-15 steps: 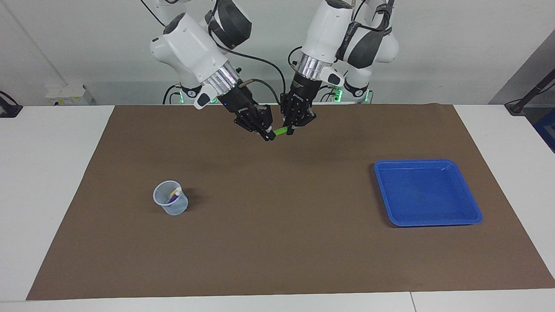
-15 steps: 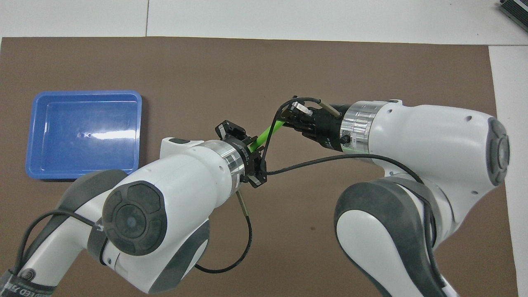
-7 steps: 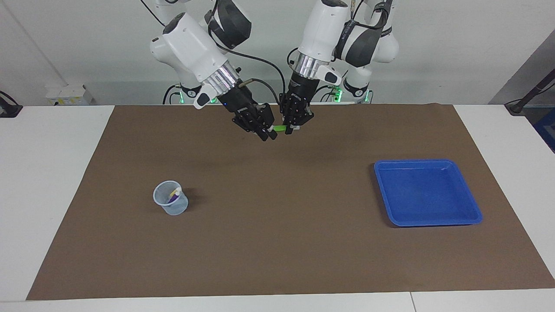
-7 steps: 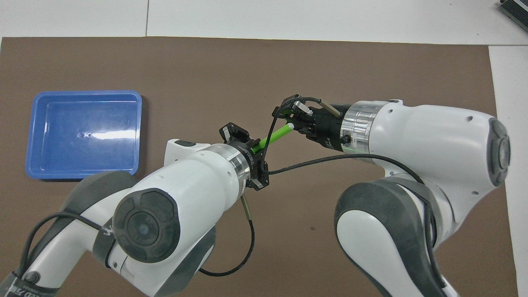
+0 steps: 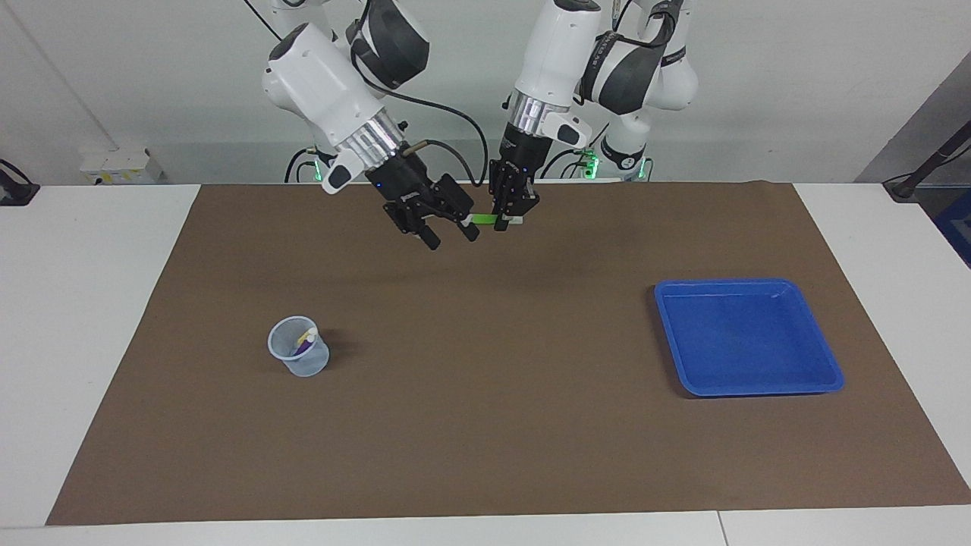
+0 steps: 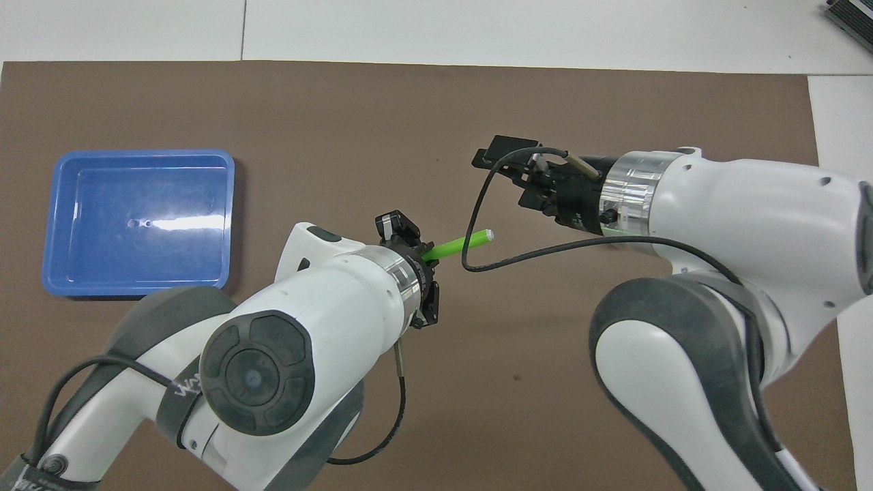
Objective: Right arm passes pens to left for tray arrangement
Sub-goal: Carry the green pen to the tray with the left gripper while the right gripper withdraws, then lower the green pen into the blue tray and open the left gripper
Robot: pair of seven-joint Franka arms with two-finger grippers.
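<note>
right end effector [image 5: 449, 236] released, withdrawn | left end effector [image 5: 504, 223] grasping green pen [image 6: 458, 245] | overhead shows pale tip

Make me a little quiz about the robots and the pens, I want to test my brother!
1. True or false: the left gripper holds the green pen.
2. Where are the purple and yellow pens? A) in the blue tray B) in the clear cup C) on the brown mat
3. Fill in: the right gripper has its jaws ____, clear of the pen.

Key: 1 true; 2 B; 3 open.
</note>
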